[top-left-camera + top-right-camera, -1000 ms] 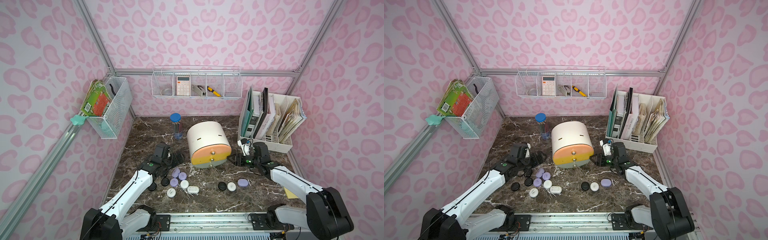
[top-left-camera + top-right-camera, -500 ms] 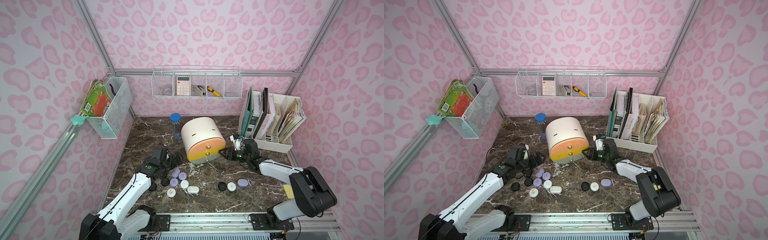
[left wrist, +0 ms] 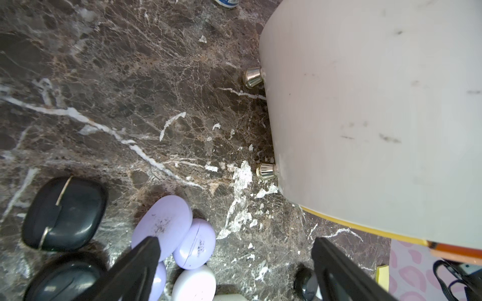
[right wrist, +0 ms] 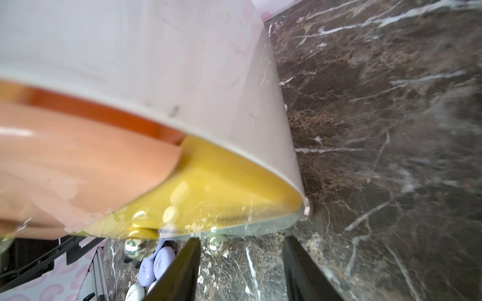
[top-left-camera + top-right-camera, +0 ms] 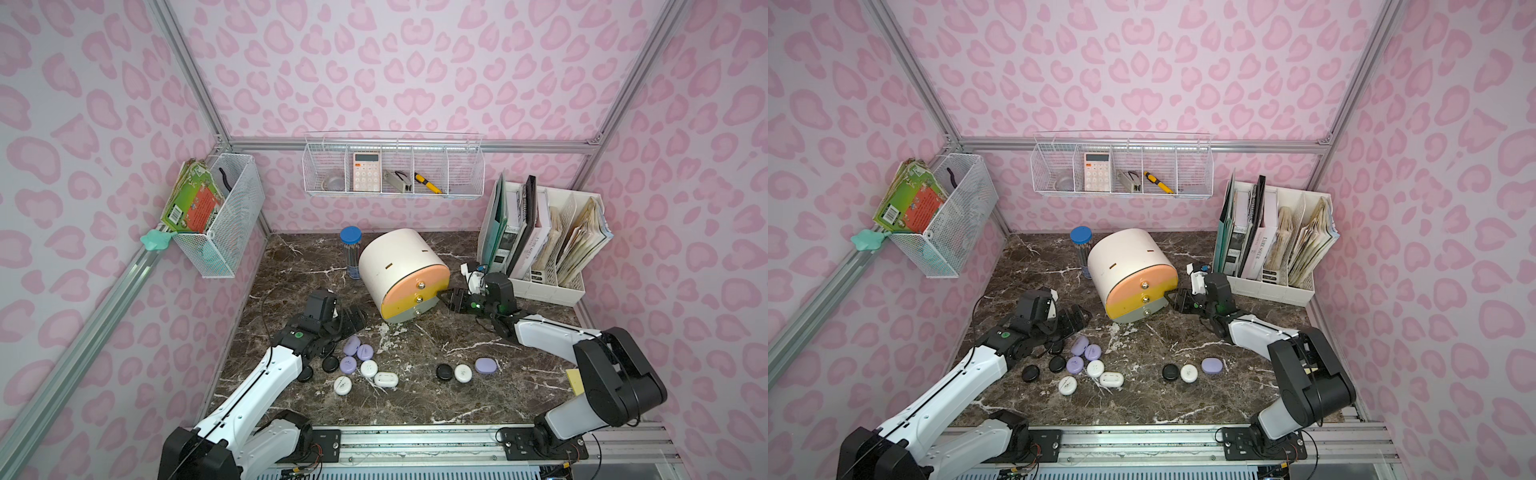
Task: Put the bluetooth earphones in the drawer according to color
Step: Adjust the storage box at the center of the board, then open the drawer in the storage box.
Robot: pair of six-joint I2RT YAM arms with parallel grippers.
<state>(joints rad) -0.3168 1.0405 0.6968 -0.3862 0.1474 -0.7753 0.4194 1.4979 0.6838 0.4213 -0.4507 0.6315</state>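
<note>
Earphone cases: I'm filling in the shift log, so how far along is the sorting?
Done: nothing visible; the cabinet drawers look shut in both top views. In hand: the right gripper, open, sits at the cabinet's front corner; the left gripper hangs open above the pile of cases, empty. Left: every case in view, including three cases apart, lies on the table.

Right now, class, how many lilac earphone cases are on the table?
4. By the left gripper: first lilac case, second lilac case, third lilac case. The fourth lilac case lies apart, beside a white case, nearer the right arm. The left arm may hide more.
</note>
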